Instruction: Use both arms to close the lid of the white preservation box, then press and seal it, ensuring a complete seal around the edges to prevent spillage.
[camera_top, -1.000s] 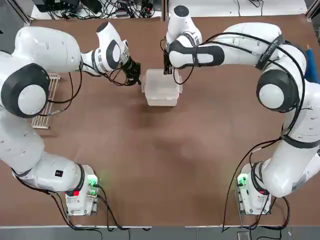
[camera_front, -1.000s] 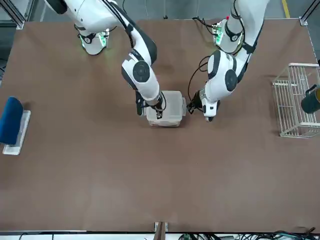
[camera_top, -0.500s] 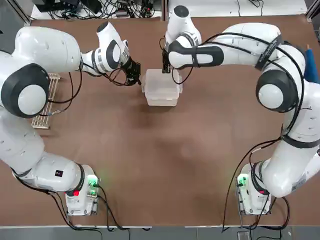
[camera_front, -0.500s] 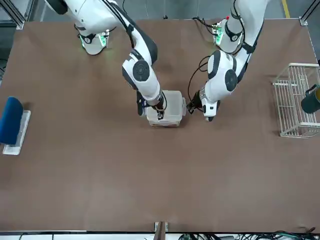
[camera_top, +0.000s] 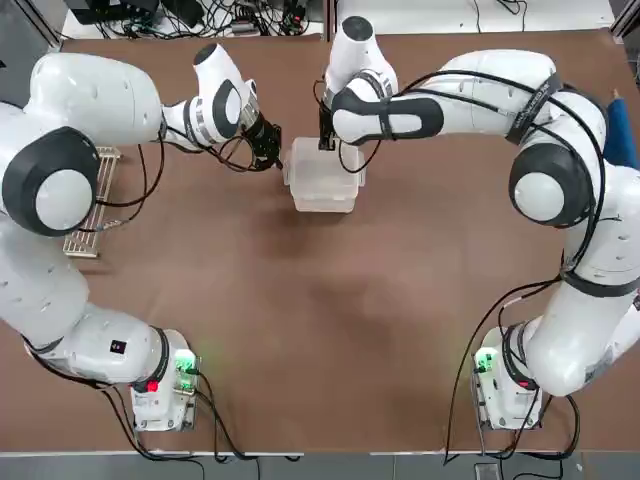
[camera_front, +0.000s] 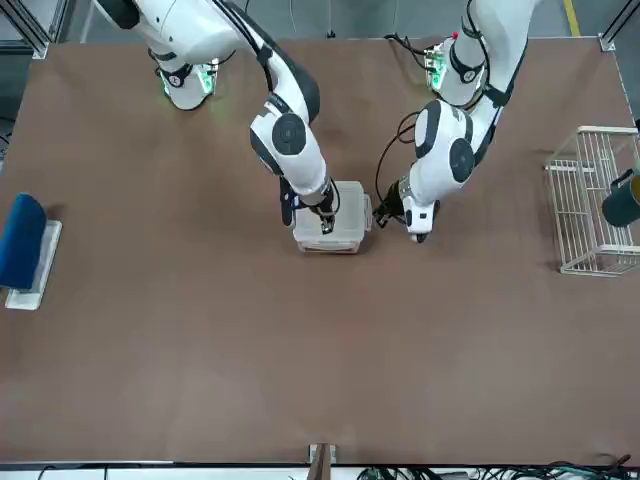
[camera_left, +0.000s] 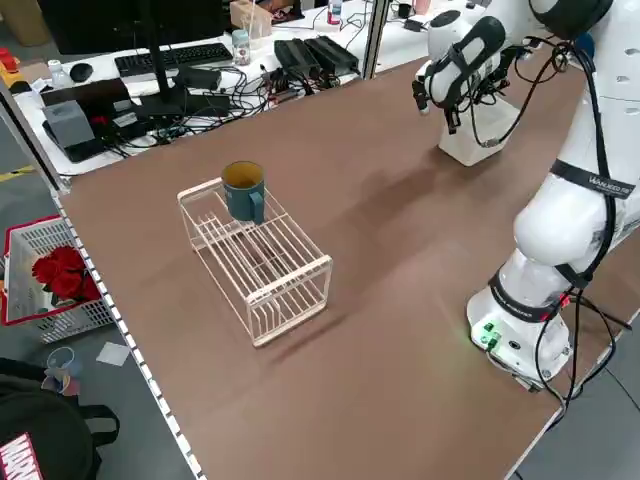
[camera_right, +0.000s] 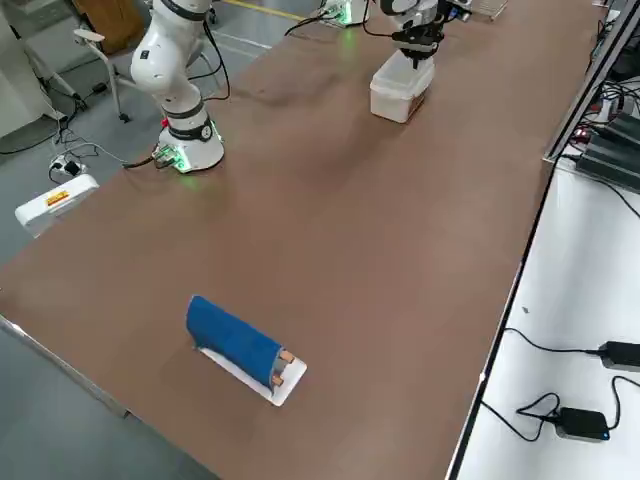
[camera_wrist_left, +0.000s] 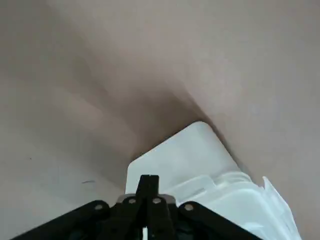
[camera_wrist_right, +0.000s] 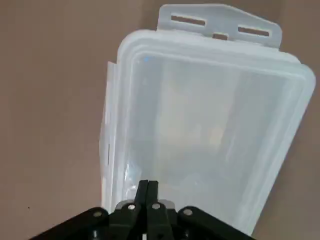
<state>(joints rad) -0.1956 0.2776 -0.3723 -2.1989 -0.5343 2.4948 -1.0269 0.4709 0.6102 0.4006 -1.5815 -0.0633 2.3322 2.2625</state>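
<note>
- Begins nearest with the bases of two white arms, left arm and right arm, bolted at the robot's own edge of the brown table and reaching outward.
- Continues, on the robot's left, to a white wire rack with a dark green mug in it.
- Places the white preservation box well out from the bases, between the two arms' working ends.
- Shows the flat translucent lid lying over the box, with one slotted latch tab jutting outward from the rim and another tab along an adjoining side.
- Puts the left gripper low beside the box, on the robot's left of it, fingers pressed together and pinching nothing.
- Puts the right gripper over the lid, toward the far part of the box, fingers also pressed together and empty; seems close to the surface, though contact cannot be told for certain.
- Includes, farther out on the robot's right, a blue padded object on a white base.
- Ends beyond the far edge with tangled black cables on a white surface.
</note>
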